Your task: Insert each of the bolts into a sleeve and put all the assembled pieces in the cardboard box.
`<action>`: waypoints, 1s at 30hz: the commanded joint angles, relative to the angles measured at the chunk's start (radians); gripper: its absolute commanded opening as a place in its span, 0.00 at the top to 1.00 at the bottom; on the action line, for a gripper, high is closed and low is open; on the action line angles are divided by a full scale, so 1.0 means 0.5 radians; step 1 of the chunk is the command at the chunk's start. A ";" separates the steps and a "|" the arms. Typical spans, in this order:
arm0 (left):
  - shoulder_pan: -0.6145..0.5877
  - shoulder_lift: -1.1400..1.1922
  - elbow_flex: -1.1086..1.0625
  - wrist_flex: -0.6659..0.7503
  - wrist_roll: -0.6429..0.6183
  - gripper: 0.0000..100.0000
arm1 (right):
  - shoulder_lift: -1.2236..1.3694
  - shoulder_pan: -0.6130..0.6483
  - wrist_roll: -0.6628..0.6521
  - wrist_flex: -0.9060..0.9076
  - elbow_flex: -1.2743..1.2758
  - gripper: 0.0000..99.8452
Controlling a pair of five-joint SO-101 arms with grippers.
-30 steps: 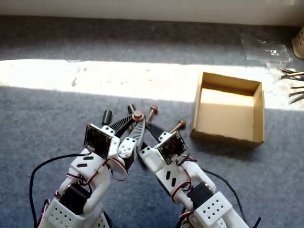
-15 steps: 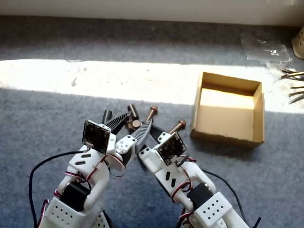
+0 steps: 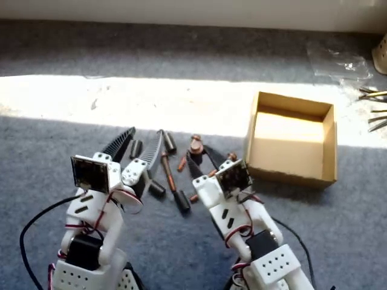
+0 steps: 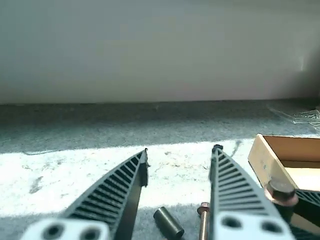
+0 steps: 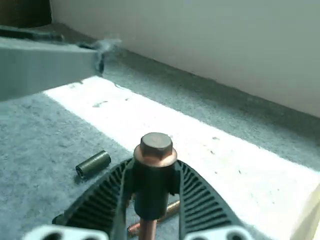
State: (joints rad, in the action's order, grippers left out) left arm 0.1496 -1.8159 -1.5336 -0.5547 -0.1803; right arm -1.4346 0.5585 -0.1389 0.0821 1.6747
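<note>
Left hand (image 3: 144, 144) pulled back and spread; right hand (image 3: 199, 156) keeps the bolt-in-sleeve (image 3: 195, 145).
High view: piece looks assembled; next likely a carry over to the cardboard box (image 3: 290, 145), close by. Left wrist view: left hand wide open, empty, loose sleeve (image 4: 168, 223) beneath on the bench (image 4: 75, 170). Right wrist view: right hand clamped on the bolt-in-sleeve, head up.

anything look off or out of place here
Nothing looks damaged. Loose bolts and sleeves lie scattered at odd angles on the carpet, and the cardboard box is empty. The right gripper holds one sleeved bolt.
</note>
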 commanded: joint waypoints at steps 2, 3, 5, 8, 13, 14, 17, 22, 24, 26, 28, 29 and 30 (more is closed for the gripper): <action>-0.044 -0.020 -0.002 -0.031 -0.012 0.80 | -0.032 -0.204 0.012 0.468 -0.146 1.00; -0.044 -0.020 -0.014 -0.031 -0.012 0.80 | -0.032 -0.256 0.012 0.585 -0.244 1.00; -0.044 -0.020 -0.032 -0.031 -0.012 0.80 | -0.032 -0.361 0.012 0.784 -0.413 1.00; -0.044 -0.020 -0.048 -0.031 -0.009 0.81 | -0.026 -0.545 0.009 0.941 -0.609 1.00; -0.044 -0.020 -0.091 -0.018 -0.006 0.91 | -0.017 -0.809 -0.015 1.060 -0.873 0.99; -0.044 -0.020 -0.091 -0.018 -0.006 0.93 | -0.017 -0.836 -0.068 1.091 -0.928 0.99; -0.044 -0.020 -0.091 -0.018 -0.006 0.96 | -0.017 -0.864 -0.172 1.204 -1.097 0.99; -0.044 -0.020 -0.091 -0.018 -0.006 0.98 | 0.069 -0.950 -0.184 1.244 -1.250 0.99; -0.044 -0.020 -0.091 -0.018 -0.006 0.99 | 0.235 -1.011 -0.187 1.244 -1.327 0.99; -0.044 -0.020 -0.091 -0.018 -0.006 0.99 | 0.486 -1.054 -0.187 1.244 -1.438 0.99; -0.048 -0.020 -0.091 -0.018 -0.006 0.99 | 0.775 -1.091 -0.187 1.244 -1.567 0.99; -0.057 -0.020 -0.091 -0.018 -0.006 0.99 | 0.925 -1.103 -0.187 1.244 -1.637 0.99; -0.081 -0.020 -0.091 -0.018 -0.006 0.99 | 1.069 -1.115 -0.187 1.244 -1.705 0.99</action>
State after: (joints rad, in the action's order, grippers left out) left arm 0.1389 -1.8159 -1.5904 -0.5685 -0.1803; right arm -1.0848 0.0307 -0.2140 0.7066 0.9613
